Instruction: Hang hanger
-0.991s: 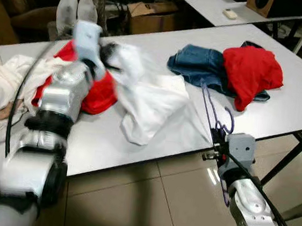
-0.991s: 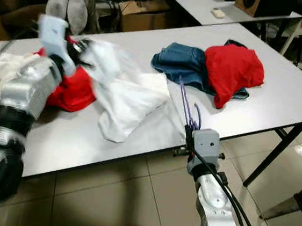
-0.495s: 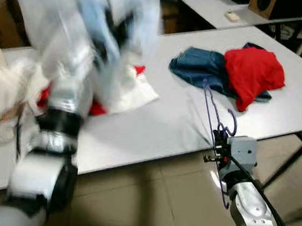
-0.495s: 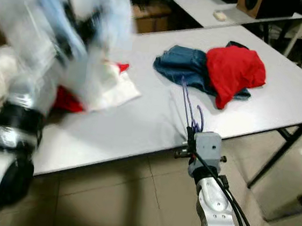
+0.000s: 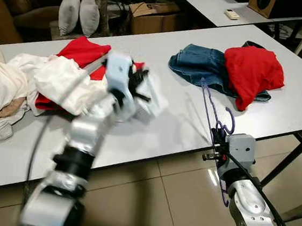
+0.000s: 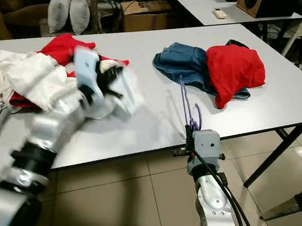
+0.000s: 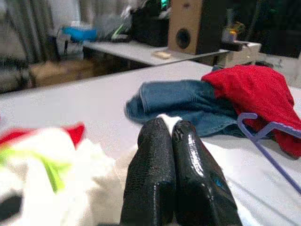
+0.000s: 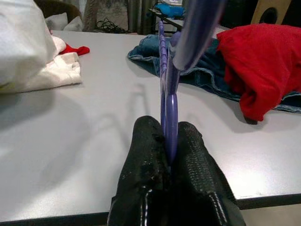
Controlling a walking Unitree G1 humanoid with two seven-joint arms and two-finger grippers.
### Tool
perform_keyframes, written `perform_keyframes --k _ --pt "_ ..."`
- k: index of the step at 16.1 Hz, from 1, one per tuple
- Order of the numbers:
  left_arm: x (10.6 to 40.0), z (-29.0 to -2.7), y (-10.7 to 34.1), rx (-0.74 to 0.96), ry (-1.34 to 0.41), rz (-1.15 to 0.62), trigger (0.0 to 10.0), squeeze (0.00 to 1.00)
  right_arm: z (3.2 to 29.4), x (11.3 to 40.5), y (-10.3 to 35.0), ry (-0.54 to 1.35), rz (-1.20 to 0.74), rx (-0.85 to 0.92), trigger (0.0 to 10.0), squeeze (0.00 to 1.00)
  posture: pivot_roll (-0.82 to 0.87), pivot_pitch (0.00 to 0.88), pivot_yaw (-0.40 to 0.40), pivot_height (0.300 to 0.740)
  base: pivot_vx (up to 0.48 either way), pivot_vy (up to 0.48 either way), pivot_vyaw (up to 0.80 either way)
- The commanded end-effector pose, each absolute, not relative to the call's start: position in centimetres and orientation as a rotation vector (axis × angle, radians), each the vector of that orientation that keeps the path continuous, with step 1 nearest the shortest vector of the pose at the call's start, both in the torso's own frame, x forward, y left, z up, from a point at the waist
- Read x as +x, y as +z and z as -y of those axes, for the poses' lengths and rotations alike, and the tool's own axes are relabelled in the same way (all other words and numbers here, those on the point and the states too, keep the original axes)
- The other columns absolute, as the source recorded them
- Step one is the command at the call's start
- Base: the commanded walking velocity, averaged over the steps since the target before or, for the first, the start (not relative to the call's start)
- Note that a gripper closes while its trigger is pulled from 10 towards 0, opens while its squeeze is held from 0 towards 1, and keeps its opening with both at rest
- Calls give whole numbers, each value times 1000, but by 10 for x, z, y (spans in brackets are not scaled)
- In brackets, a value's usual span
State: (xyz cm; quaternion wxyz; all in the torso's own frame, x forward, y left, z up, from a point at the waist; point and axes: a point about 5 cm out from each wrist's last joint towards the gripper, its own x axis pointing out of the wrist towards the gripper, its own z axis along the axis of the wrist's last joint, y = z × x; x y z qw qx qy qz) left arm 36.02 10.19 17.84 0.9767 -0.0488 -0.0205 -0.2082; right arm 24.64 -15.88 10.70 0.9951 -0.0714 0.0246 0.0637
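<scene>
- A purple hanger [image 5: 212, 109] is clamped between the closed black fingers [image 8: 146, 155] of the right gripper [image 8: 168, 141], which is held at the near edge of the white table [image 5: 165, 130].
- The hanger is held edge-on, slanting up and away over the table toward the folded jeans [image 5: 199, 65]; its hook [image 5: 229, 120] is seen curling just above the gripper.
- A red garment [image 5: 253, 70] is piled on the jeans, to the robot's right.
- The left gripper [image 7: 170, 136] is raised over the middle of the table, its two fingers pressed together on a fold of white cloth [image 5: 148, 97]; a bit of white is seen pinched at the fingertips.
- The white cloth is blurred in both eye views, so its shape cannot be told.
- More white clothes [image 5: 46, 80] and a red shirt [image 5: 82, 49] are heaped at the robot's left on the table.
- Two grey cushions [image 5: 78, 11] and a cardboard box [image 5: 153, 16] are seen beyond the table.
</scene>
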Motion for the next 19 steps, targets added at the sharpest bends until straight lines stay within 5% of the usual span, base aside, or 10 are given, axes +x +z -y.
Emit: perform_keyframes --k 1,2,3,4,8,12,14,18,19 --pt "363 -101 183 -116 -402 36 0 0 154 248 103 149 -67 -149 10000 0 -216 0 80 740 0 0 0" --pt "360 -85 170 -80 -482 -63 4000 0 153 248 103 156 -67 -152 10000 0 -217 0 80 740 0 0 0" --pt "354 -71 161 -93 -591 -124 10000 0 153 249 104 156 -66 -151 10000 0 -218 0 82 740 0 0 0" --pt "348 -62 158 -138 -661 -130 10000 1000 154 248 103 154 -66 -154 10000 0 -220 0 84 740 0 0 0" --pt "334 -43 157 -96 -825 -147 10000 1000 156 244 101 141 -72 -156 10000 0 -228 0 98 740 0 0 0" --pt "332 -55 174 -83 -946 -76 10000 1000 155 244 101 135 -72 -151 10000 0 -224 0 103 740 0 0 0" --pt "335 -85 188 6 -1051 -39 10000 1000 152 247 100 138 -68 -148 10000 0 -223 0 114 740 0 0 0" --pt "381 -168 211 242 -575 -18 10000 1000 153 247 100 135 -64 -148 10000 0 -229 0 119 740 0 0 0" --pt "386 -200 214 331 -460 -64 10000 110 154 247 99 134 -65 -150 10000 0 -228 0 122 740 0 0 0"
